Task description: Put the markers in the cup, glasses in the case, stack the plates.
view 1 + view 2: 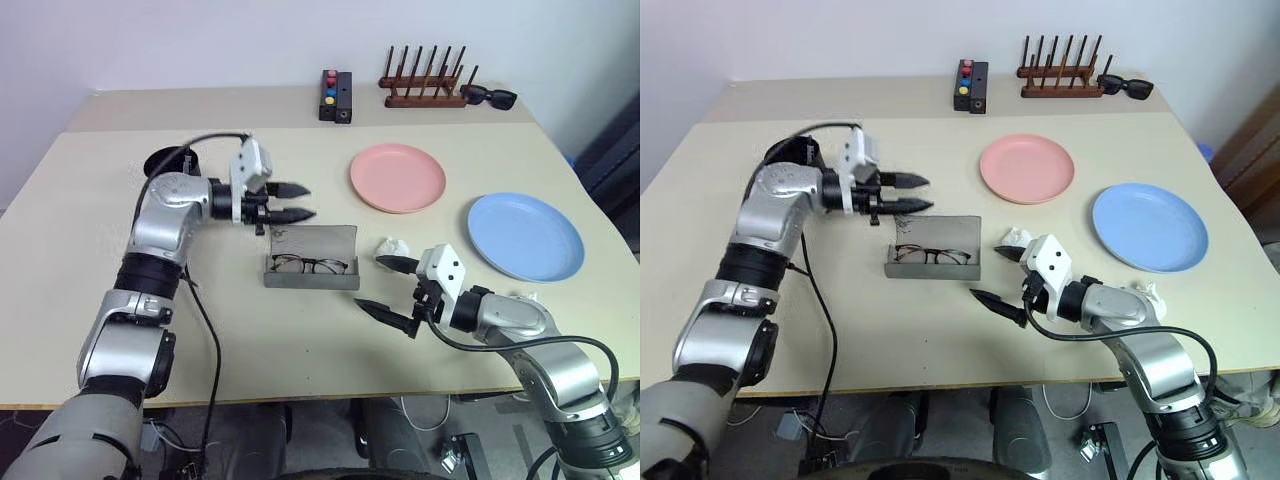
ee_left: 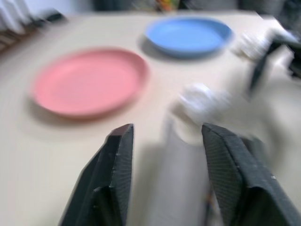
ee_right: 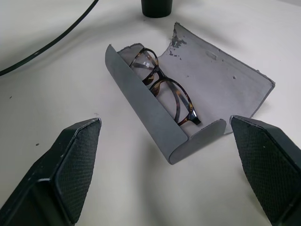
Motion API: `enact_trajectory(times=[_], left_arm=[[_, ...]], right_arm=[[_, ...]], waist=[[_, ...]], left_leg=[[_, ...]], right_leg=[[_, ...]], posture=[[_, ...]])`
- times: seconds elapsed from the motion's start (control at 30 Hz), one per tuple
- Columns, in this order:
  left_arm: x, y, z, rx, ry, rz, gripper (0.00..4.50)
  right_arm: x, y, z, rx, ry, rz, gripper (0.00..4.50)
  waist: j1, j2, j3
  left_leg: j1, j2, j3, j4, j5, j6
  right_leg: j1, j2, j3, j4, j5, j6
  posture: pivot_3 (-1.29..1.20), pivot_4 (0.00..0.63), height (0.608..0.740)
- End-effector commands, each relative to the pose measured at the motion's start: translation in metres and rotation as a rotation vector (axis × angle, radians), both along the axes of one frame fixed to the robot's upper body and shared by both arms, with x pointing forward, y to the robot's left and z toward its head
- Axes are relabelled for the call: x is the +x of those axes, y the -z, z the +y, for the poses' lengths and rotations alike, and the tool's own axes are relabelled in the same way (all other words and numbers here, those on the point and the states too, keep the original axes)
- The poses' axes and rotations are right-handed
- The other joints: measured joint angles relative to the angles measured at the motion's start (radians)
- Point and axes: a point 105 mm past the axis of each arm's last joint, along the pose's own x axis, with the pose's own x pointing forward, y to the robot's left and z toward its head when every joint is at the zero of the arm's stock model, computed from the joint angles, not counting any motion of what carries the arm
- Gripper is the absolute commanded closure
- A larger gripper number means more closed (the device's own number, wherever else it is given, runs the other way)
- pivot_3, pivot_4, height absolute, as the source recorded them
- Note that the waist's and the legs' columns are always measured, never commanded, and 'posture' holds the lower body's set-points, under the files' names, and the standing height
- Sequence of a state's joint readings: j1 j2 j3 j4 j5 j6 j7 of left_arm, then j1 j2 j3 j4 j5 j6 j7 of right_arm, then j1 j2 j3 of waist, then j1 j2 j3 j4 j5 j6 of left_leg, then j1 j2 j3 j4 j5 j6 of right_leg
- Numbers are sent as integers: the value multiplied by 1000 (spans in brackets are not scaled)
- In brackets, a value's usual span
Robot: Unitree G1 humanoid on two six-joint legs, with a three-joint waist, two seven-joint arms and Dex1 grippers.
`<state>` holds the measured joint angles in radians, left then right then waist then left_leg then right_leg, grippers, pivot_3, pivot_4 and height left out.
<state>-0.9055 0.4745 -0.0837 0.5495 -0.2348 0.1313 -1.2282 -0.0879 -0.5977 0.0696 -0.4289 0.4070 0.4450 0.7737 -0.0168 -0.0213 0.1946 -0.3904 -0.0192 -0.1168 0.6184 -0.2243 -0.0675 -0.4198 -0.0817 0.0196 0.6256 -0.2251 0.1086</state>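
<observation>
Your L gripper [image 1: 292, 201] hangs above the tabletop [image 1: 90, 230], pointing at the pink plate [image 1: 397, 176], jaws part open, empty. R gripper [image 1: 390, 287] low, jaws wide, empty, facing the open case [image 1: 312, 257]; glasses [image 1: 309, 265] inside. Blue plate [image 1: 525, 236] apart. Cup [image 1: 165, 162] behind L arm. White wad [image 1: 395, 247] by R gripper.

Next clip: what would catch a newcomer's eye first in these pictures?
The open grey case in the middle of the table, with the glasses lying inside it. Beyond it to the right, the pink plate and the blue plate lie side by side, apart and unstacked. The left gripper hangs above the case's far left corner, and the right gripper, jaws wide, sits near the case's right end.
</observation>
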Motion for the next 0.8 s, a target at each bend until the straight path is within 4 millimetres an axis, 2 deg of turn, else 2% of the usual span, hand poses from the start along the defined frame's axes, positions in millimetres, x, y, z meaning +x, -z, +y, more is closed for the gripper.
enact_trajectory(times=[0.03,0.07,0.2,0.3,0.43,0.67,0.8], left_arm=[[20,6,14,83,-150,-93,4047],[23,10,15,105,-172,-101,4470],[37,33,20,180,-273,-107,4470],[33,47,19,234,-229,-91,4470],[20,56,20,261,-131,-36,4470],[-16,47,30,224,57,55,4470],[-37,51,27,240,132,82,4470]], right_arm=[[-1,-12,8,22,-31,-48,0],[-1,-12,8,22,-32,-49,0],[-1,-13,9,25,-35,-50,0],[-1,-13,10,27,-35,-51,0],[-2,-13,10,28,-31,-52,0],[-1,-12,9,30,-27,-48,0],[0,-12,9,29,-29,-50,0]], waist=[[-1,0,0],[-1,0,0],[3,0,0],[4,0,0],[3,0,0],[-4,0,0],[-1,0,0]], left_leg=[[0,0,0,0,0,0],[0,0,0,0,0,0],[0,0,0,0,0,0],[-1,0,0,0,0,0],[-1,0,0,0,0,0],[0,0,0,0,0,0],[0,0,0,0,0,0]], right_leg=[[0,0,0,0,0,0],[0,0,0,0,0,0],[0,0,0,0,1,1],[0,0,0,0,1,2],[0,0,0,0,1,2],[-1,0,0,1,2,0],[-1,0,0,1,2,0]], posture=[[0,150,740],[0,150,740],[0,150,740],[0,150,740],[0,150,740],[0,150,740],[0,150,740]])
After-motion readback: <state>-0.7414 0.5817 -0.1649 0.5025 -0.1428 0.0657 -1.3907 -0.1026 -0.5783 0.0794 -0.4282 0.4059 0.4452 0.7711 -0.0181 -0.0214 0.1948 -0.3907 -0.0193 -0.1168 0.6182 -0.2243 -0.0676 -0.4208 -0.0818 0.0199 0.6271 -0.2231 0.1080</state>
